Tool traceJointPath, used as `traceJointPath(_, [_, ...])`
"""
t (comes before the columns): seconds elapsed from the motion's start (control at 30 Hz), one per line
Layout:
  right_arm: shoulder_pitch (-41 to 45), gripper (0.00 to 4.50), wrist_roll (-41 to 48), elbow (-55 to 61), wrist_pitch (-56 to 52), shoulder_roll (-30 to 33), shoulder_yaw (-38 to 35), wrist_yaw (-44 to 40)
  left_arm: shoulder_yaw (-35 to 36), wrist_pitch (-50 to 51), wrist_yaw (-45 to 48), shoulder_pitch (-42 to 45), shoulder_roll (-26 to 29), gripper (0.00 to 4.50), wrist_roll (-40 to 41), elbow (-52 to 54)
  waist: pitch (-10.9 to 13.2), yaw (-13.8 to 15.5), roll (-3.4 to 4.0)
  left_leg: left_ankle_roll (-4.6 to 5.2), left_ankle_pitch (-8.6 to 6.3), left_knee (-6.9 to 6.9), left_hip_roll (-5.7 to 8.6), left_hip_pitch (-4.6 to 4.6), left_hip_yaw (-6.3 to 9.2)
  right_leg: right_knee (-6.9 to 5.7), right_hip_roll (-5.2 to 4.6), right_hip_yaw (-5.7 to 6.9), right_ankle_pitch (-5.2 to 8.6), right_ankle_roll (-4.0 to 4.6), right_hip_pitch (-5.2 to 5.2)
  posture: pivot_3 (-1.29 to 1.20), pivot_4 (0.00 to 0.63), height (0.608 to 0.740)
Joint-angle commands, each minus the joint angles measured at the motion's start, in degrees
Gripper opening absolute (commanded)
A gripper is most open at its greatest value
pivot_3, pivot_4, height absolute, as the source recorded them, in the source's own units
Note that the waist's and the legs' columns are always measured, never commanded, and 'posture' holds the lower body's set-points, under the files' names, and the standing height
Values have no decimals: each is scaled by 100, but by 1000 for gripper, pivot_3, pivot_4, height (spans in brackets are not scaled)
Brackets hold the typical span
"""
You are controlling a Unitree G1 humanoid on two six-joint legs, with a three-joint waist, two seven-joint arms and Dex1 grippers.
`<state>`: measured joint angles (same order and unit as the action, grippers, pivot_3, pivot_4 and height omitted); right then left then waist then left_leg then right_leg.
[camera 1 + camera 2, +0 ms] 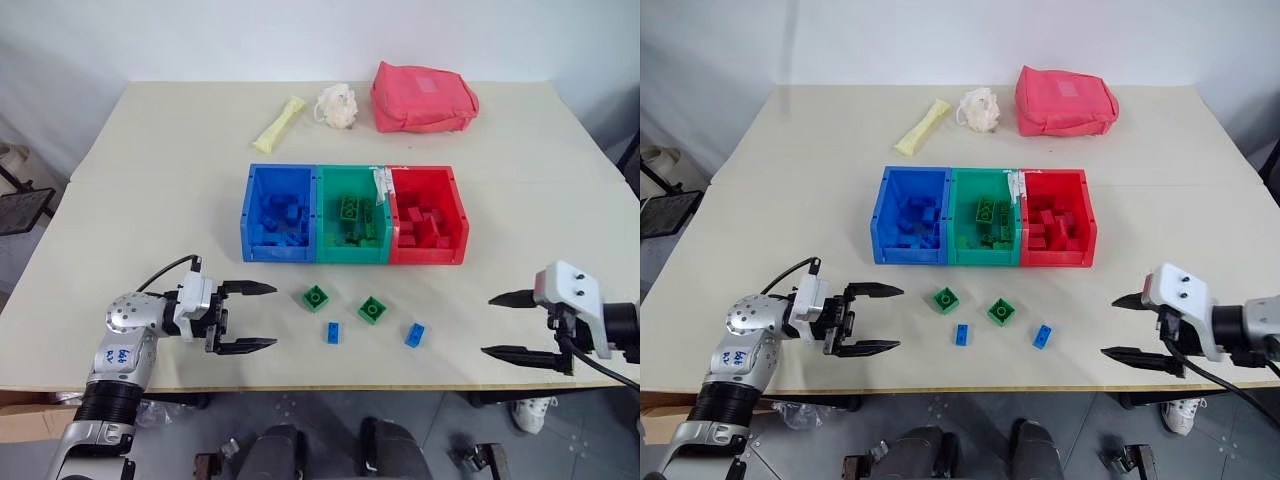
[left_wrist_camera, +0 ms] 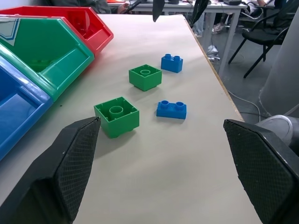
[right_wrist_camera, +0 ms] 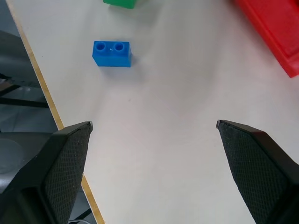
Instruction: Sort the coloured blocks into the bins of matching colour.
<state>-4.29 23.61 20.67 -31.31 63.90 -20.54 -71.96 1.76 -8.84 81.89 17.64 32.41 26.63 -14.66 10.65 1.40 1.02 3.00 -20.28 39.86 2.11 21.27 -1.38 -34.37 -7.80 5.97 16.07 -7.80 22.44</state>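
Table (image 1: 150, 180) is bearing 4 blocks at 6 o'clock of the bins (image 1: 353, 246), both grippers, left (image 1: 248, 317) and right (image 1: 512, 325), gaping empty.

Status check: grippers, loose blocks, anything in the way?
Left gripper and right gripper open, empty. Two green blocks and two blue blocks loose before the bins. Nothing blocking.

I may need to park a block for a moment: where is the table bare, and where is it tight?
Bare: the strips left of the blue bin and right of the red bin, and the band between the bins and the pouch. Tight: in front of the green bin, where two green blocks and two blue blocks lie.
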Motion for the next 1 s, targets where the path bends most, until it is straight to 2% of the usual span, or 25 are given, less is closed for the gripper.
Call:
traceJointPath(0.03, [170, 4455, 77, 319, -65, -24, 206, 193, 60, -61, -38, -47, 24, 4500, -18, 94, 0, -7, 0, -1, 0, 0, -1, 0, 1, 0, -3, -1, 0, 0, 0, 0, 150, 740])
traceJointPath(0.2, [814, 4455, -19, 437, -208, -340, 1189, 555, 46, 36, -173, -222, -3, 4500, 33, 405, 0, -14, 0, -3, -2, 1, -1, 1, 3, 2, -23, 1, 0, 0, 2, 0, 150, 740])
traceJointPath(0.33, [1471, 4455, -515, 126, -172, -678, 2207, 849, 73, 65, -334, -577, -9, 4500, 56, 728, 0, -15, -1, -3, -2, 1, 3, 3, 8, 5, -29, 1, 0, 0, 1, 0, 150, 740])
traceJointPath(0.5, [1833, 4455, -801, -135, -77, -859, 2849, 807, 193, 223, -567, -1001, 91, 4500, 134, 1228, 0, -11, -1, -3, -2, 2, 8, 10, 27, 7, -35, 1, 0, 1, -2, 0, 150, 740])
traceJointPath(0.6, [1890, 3833, -866, -210, 40, -907, 3003, 751, 244, 306, -698, -1190, 122, 4500, 152, 1460, 0, -14, -1, -3, -2, 3, 8, 10, 26, 8, -34, 2, 0, 1, -3, 0, 150, 740])
traceJointPath(0.83, [1900, 1462, -853, -128, 20, -909, 2951, 763, 211, 369, -855, -1281, 40, 4500, 121, 1622, 0, -7, -1, -3, -2, 3, 8, 8, 26, 7, -32, 5, 0, 1, -5, 0, 150, 740])
traceJointPath(1.0, [1958, 1441, -628, 42, -81, -931, 2695, 796, 135, 314, -857, -1194, -48, 4500, 93, 1526, 0, -4, -1, -3, -2, 3, 8, 9, 24, 6, -31, 12, 0, 1, -4, 0, 150, 740])
